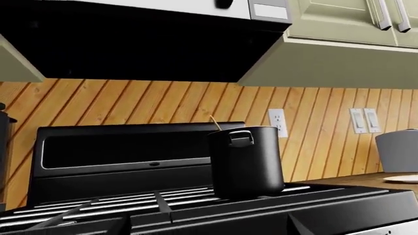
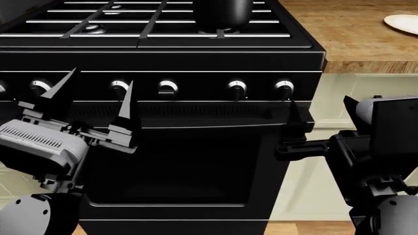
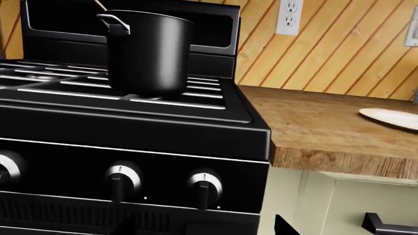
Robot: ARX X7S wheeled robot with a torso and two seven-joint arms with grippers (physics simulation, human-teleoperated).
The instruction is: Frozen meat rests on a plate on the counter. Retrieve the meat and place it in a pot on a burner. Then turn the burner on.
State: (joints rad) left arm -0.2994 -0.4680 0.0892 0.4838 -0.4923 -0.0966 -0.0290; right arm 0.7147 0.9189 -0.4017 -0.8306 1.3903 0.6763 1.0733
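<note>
The tall black cylindrical stockpot (image 3: pixel 149 51) stands on the black iron grate bars of the black gas stove (image 2: pixel 163 54), at the stove's front right, and a thin pale skewer tip (image 1: pixel 214 122) pokes up above its rim; the meat itself is hidden inside. The burner under the pot cannot be made out. To the right, on the brown wood-plank counter (image 3: pixel 313 122), the round white plate (image 3: pixel 390 117) lies bare, well apart from the pot. A row of round silver-faced knobs (image 2: pixel 236 88) runs across the stove's front panel. The left gripper (image 2: pixel 95 98) hovers before the left knobs with its two pointed fingers spread wide, holding nothing. The right gripper (image 2: pixel 294 128) sits near the stove's right front edge, just below the rightmost knob; whether its jaws are parted cannot be told. Behind stand a slanted wood-plank wall (image 1: pixel 320 127), a white outlet (image 1: pixel 277 122) and pale green cabinets (image 1: pixel 339 29).
</note>
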